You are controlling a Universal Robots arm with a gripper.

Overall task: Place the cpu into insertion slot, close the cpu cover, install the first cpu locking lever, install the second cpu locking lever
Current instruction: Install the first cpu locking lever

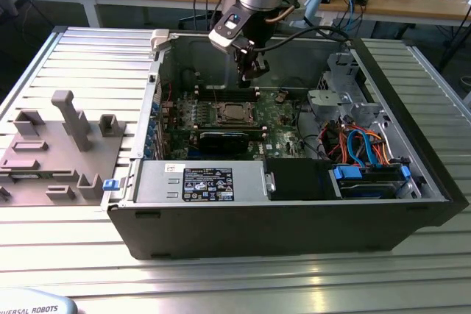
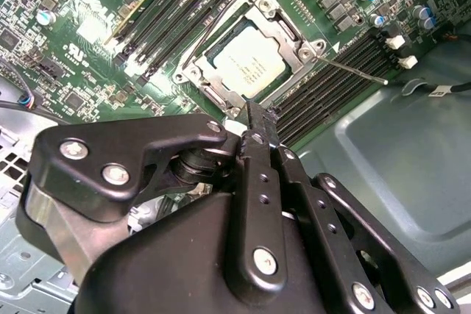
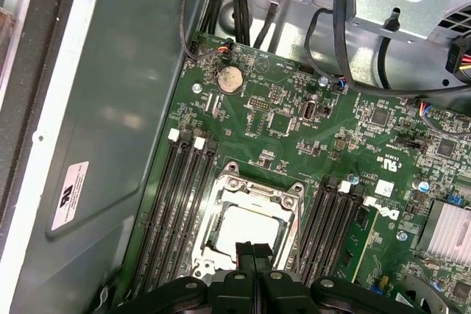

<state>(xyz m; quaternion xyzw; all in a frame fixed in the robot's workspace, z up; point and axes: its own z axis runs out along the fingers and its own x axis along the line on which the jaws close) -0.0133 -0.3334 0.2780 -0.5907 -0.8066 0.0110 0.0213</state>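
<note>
The cpu [image 1: 235, 113] [image 2: 246, 64] [image 3: 246, 227], a dull silver square, lies in the insertion slot [image 3: 212, 234] on the green motherboard [image 3: 294, 145]. Around its edges lies the cpu cover [image 2: 274, 11] [image 3: 257, 189], a silvery frame. One thin locking lever [image 2: 353, 71] sticks out over the memory slots, and a second thin lever [image 2: 213, 23] runs along the opposite side. My gripper [image 1: 249, 71] [image 2: 254, 119] [image 3: 252, 249] hangs just above the socket's edge. It is shut, with the fingertips [image 3: 245, 250] pressed together and nothing between them.
The open computer case [image 1: 280, 226] lies on a ribbed aluminium table. In it are a labelled power supply [image 1: 206, 182], a drive bay with blue and orange cables [image 1: 360, 152], and black cables [image 3: 331, 27] near the board. A grey fixture [image 1: 66, 145] stands at the exterior view's left.
</note>
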